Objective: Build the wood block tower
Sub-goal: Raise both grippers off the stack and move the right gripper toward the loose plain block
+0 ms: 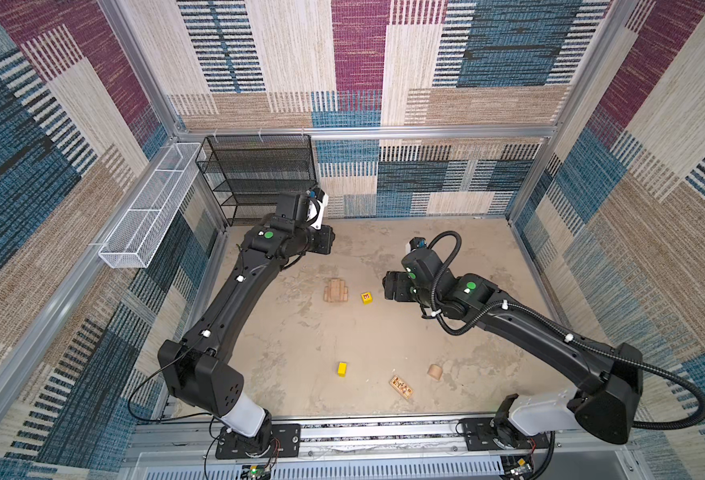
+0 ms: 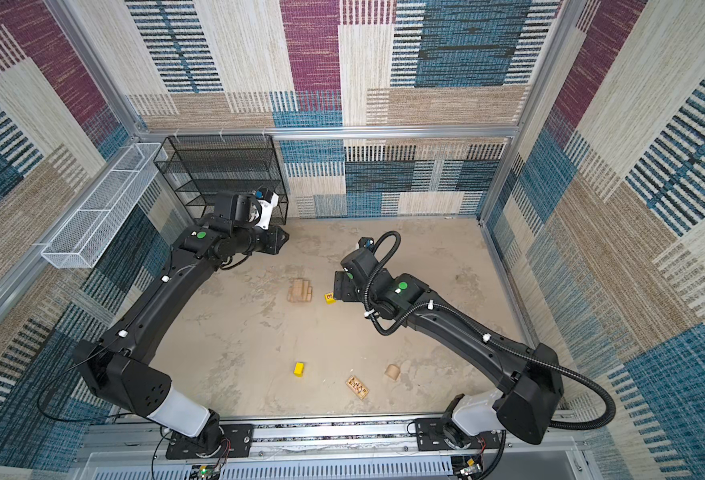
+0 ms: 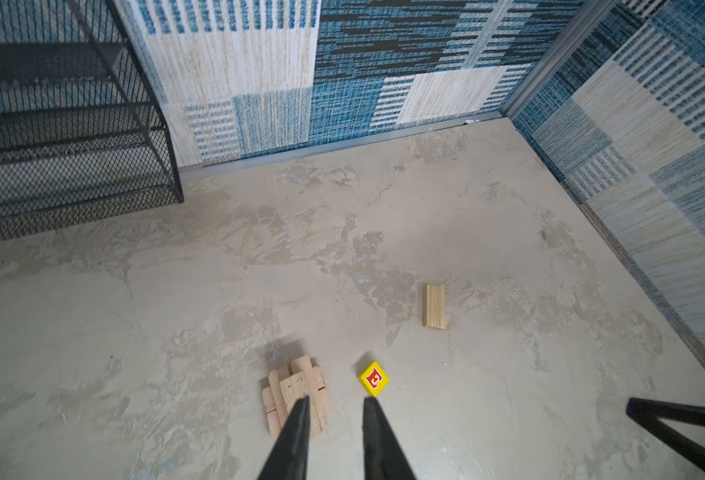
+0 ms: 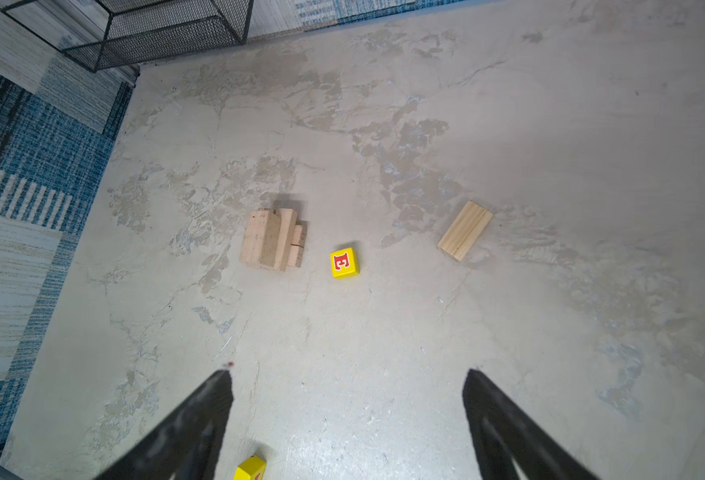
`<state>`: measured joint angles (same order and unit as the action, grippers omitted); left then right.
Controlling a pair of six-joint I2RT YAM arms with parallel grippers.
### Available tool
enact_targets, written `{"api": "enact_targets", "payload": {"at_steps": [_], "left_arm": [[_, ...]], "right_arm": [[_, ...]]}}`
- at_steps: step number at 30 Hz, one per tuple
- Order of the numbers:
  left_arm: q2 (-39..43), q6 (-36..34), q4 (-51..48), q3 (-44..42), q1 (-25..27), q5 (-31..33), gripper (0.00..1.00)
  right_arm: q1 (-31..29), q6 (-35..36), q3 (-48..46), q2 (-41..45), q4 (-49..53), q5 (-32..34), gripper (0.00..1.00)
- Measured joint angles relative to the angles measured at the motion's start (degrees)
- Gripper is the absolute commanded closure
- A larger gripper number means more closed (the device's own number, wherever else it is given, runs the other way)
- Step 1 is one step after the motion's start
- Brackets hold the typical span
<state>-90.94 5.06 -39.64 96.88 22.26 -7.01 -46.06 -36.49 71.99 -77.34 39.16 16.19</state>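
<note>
The tower (image 1: 336, 290) (image 2: 300, 290) is a low stack of tan wood blocks mid-floor, also in the wrist views (image 3: 284, 386) (image 4: 269, 239). Right beside it lies a yellow block with a red E (image 1: 366, 297) (image 3: 373, 378) (image 4: 344, 262). Nearer the front lie a plain yellow block (image 1: 342, 369), a dark-patterned block (image 1: 401, 387) and a rounded tan piece (image 1: 435, 371). A loose tan oblong (image 3: 434, 306) (image 4: 465, 230) shows only in the wrist views. My left gripper (image 3: 336, 401) hangs high over the tower, narrowly open and empty. My right gripper (image 4: 348, 374) is wide open and empty.
A black mesh rack (image 1: 259, 178) stands in the back left corner. A white wire basket (image 1: 151, 208) hangs on the left wall. Patterned walls close in the floor on three sides, and a metal rail (image 1: 384, 432) runs along the front.
</note>
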Motion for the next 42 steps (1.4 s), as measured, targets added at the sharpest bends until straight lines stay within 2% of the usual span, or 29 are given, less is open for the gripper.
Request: {"api": "enact_targets", "payload": {"at_steps": [6, 12, 19, 23, 29, 36, 42], "left_arm": [[-0.68, -5.16, 1.38, -0.44, 7.37, 1.92, 0.74], [-0.24, -9.7, 3.23, -4.17, 11.63, 2.25, 0.74], [2.32, -10.75, 3.39, -5.53, 13.92, -0.94, 0.74], [4.85, -8.57, 3.39, -6.14, 14.56, -3.98, 0.73], [7.15, -7.63, 2.93, -11.67, 14.6, -6.93, 0.73], [5.97, -5.86, 2.54, -13.53, 14.6, -8.28, 0.74], [4.35, -5.86, 1.44, -13.03, 14.64, -7.82, 0.72]], "right_arm": [[0.02, -3.21, -5.7, 6.54, 2.36, 1.88, 0.07], [0.02, -6.78, -9.35, 11.17, 4.68, 3.82, 0.05], [0.31, -11.5, -15.76, 16.72, 6.8, 5.38, 0.06], [0.39, -14.86, -19.3, 21.84, 8.85, 5.18, 0.09], [0.59, -19.63, -23.54, 29.44, 12.92, 5.03, 0.13], [0.83, -20.63, -23.69, 27.52, 15.08, 4.24, 0.2], [4.11, -17.84, -23.87, 18.84, 10.05, 1.6, 0.25]]}}
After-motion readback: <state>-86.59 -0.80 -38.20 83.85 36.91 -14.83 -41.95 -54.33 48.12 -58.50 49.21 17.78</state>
